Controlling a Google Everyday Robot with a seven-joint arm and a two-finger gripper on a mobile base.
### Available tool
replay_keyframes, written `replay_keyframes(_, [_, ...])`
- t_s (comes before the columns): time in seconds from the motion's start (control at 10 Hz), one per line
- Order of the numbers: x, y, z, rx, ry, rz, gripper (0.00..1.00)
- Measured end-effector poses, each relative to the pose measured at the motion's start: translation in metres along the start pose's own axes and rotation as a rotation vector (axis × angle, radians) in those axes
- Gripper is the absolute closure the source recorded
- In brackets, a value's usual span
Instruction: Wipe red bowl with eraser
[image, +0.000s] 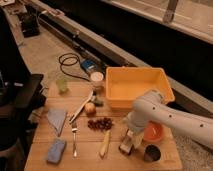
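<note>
**A:** Dim workroom, dark rail along the back, and a wooden surface (88, 152) crowded with odds and ends. Where is the eraser (125, 146)?

**B:** Near the front right, just left of the red bowl (152, 133). The bowl sits between the yellow tub (137, 86) and a small metal cup (151, 153). The tool (129, 140) hangs almost straight down, well above the eraser, at the end of the white arm (165, 116).

**A:** Is it gripping it?

**B:** No. The tool is open and still above the block.

**A:** How would you expect the eraser to handle?

**B:** Light, I would judge, with a firm body and a softer felt face. It looks like a small block, so it should be pinched across its two long sides, near the middle, leaving the wiping face pointing down and free. Gripped off-centre, it would likely twist when pressed into the bowl.

**A:** And the bowl?

**B:** Shallow and small, probably light plastic. It may skate across the wood under a sideways wipe, so I would press gently downward and sweep in short strokes. The cup in front is close enough to be knocked.
</note>
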Motion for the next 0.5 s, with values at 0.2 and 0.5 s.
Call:
replay_keyframes(0.2, [0.0018, 0.0101, 0.0104, -0.035, -0.019, -0.017, 0.2])
replay_keyframes(0.5, [0.0052, 0.0059, 0.008, 0.005, 0.083, 0.125, 0.2])
